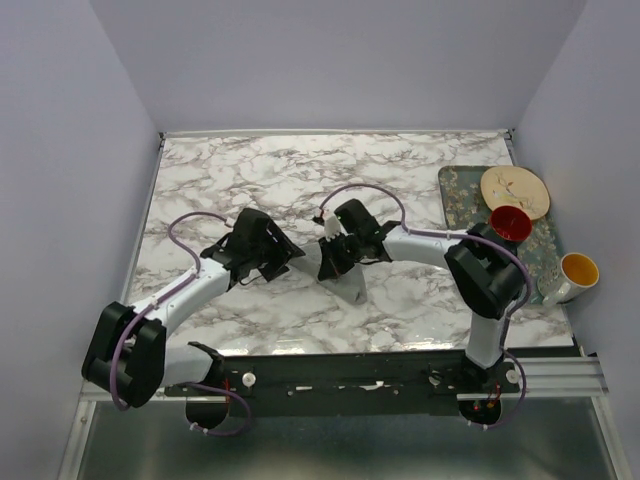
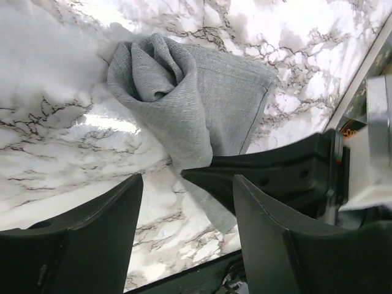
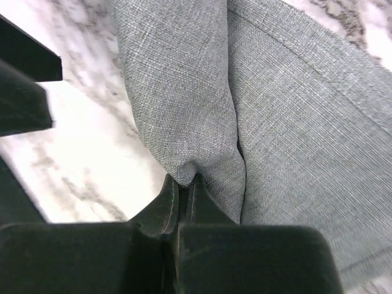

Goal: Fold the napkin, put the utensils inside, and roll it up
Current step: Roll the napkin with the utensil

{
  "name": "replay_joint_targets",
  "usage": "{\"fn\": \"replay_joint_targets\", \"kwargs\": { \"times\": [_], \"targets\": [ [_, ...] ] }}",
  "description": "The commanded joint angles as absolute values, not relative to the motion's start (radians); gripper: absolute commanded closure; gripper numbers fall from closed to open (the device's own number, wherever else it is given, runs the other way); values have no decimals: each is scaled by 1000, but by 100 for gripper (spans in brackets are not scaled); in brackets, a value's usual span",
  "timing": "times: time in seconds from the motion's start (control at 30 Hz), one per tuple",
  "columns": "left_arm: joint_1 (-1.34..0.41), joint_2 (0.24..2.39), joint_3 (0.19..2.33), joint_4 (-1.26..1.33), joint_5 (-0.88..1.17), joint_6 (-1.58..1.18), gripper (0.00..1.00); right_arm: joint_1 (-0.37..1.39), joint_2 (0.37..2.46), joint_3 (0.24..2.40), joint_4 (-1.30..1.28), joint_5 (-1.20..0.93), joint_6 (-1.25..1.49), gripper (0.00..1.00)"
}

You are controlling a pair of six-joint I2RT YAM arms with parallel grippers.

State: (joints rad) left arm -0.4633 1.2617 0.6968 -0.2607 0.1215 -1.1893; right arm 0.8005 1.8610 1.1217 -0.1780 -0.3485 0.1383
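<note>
The grey-green napkin (image 1: 352,288) lies bunched and partly rolled on the marble table, just in front of my right gripper. My right gripper (image 1: 336,260) is shut on a fold of the napkin (image 3: 282,110); in the right wrist view its tips (image 3: 184,182) pinch the cloth. In the left wrist view the napkin (image 2: 184,92) shows a rolled end at the top, with the right gripper's black finger (image 2: 269,174) on it. My left gripper (image 2: 187,184) is open and empty, close to the napkin's left side (image 1: 272,255). No utensils are in view.
A floral-patterned tray (image 1: 458,200) sits at the right edge with a cream plate (image 1: 514,190) and a red bowl (image 1: 510,222) on it. A white cup with a yellow inside (image 1: 578,270) stands at its near corner. The table's front edge (image 1: 380,350) is close.
</note>
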Motion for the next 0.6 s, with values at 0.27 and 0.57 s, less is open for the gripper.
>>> {"fn": "replay_joint_targets", "kwargs": {
  "times": [0.27,0.57],
  "targets": [
    [-497,1335,699,-291,155,-1147,25,572,2149,1158,-215,-1020,233,99],
    [-529,1457,745,-219,161,-1178,25,554,2201,1213,-268,-1006,219,93]
  ]
}}
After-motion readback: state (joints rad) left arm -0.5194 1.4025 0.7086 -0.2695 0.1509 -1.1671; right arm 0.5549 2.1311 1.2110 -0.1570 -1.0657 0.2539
